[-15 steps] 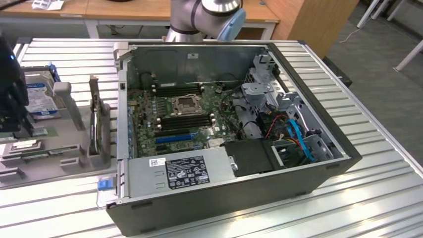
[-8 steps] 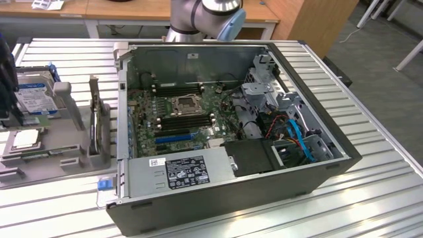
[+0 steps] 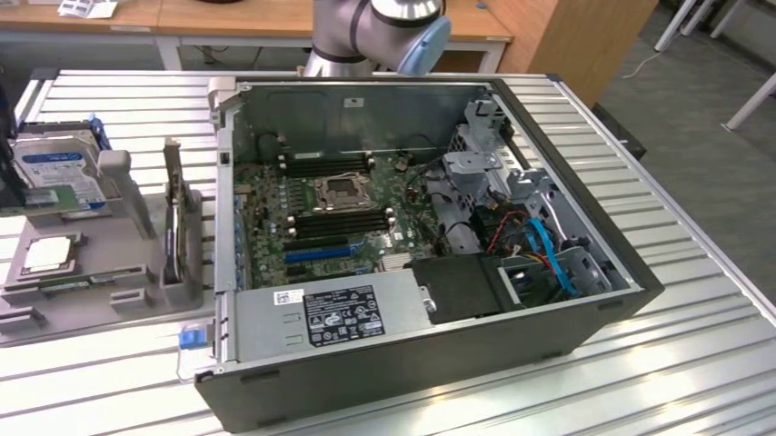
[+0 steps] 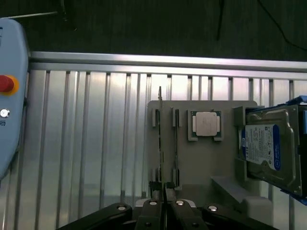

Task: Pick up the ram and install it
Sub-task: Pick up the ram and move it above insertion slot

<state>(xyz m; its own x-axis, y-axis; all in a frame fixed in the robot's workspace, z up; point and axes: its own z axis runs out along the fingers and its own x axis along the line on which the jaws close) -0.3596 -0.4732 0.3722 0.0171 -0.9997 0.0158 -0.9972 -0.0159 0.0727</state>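
The ram [image 3: 171,213] is a thin green stick held on edge above the grey holder [image 3: 85,300], at the exterior view's left, beside the open computer case [image 3: 401,363]. In the wrist view the ram [image 4: 161,139] appears as a narrow line across the holder [image 4: 201,163]. My gripper [image 4: 165,211] hangs above the holder. Its dark fingers [image 4: 152,211] are drawn together, with the ram held between them. Inside the case, the black memory slots [image 3: 325,163] lie beside the processor socket [image 3: 340,191].
A blue-labelled hard drive [image 3: 58,168] [image 4: 261,146] and a square silver processor chip [image 3: 49,256] [image 4: 206,123] share the holder. The slatted aluminium table [image 3: 679,345] carries everything. A pale blue device with a red button [image 4: 5,84] lies near one table edge. The arm's base [image 3: 363,27] stands behind the case.
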